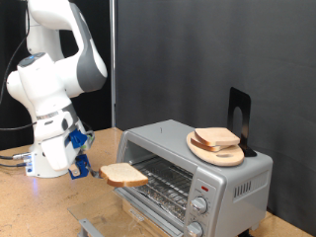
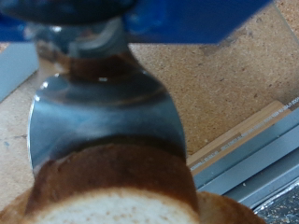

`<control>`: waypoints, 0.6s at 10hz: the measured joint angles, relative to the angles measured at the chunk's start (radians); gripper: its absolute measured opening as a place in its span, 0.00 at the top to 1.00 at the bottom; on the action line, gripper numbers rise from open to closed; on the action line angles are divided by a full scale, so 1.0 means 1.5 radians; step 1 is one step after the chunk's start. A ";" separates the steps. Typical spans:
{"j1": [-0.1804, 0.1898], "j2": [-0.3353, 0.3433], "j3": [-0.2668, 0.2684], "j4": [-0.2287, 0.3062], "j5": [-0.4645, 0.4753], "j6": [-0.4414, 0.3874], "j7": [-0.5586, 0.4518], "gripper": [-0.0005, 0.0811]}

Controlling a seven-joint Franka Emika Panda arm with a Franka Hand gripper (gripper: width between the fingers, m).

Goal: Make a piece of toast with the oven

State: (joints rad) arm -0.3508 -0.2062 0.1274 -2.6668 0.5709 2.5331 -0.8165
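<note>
The piece of toast (image 1: pixel 123 176), pale with a tan crust, hangs level in the air in front of the oven's open front. My gripper (image 1: pixel 87 170) holds a metal spatula under the slice on the exterior view's left. The wrist view shows the broad metal spatula blade under the crust of the toast (image 2: pixel 112 191). The silver oven (image 1: pixel 232 178) stands at the exterior view's right with its door (image 1: pixel 148 205) folded down, the wire rack (image 1: pixel 163 178) showing and two knobs (image 1: pixel 200 205) at the front.
A round wooden plate (image 1: pixel 209 151) with bread slices (image 1: pixel 217 138) sits on top of the oven, beside a black stand (image 1: pixel 240 111). A grey metal bar (image 1: pixel 89 227) is the handle of the lowered oven door. Grey metal edges (image 2: pixel 252 159) show in the wrist view.
</note>
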 joint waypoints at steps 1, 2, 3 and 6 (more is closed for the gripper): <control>0.000 0.008 0.012 0.014 -0.033 -0.005 0.039 0.51; 0.000 0.021 0.024 0.028 -0.057 -0.005 0.067 0.51; 0.001 0.033 0.036 0.042 -0.074 -0.003 0.087 0.51; 0.004 0.056 0.071 0.069 -0.124 0.014 0.103 0.51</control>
State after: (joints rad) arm -0.3441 -0.1227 0.2333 -2.5638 0.3853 2.5538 -0.6627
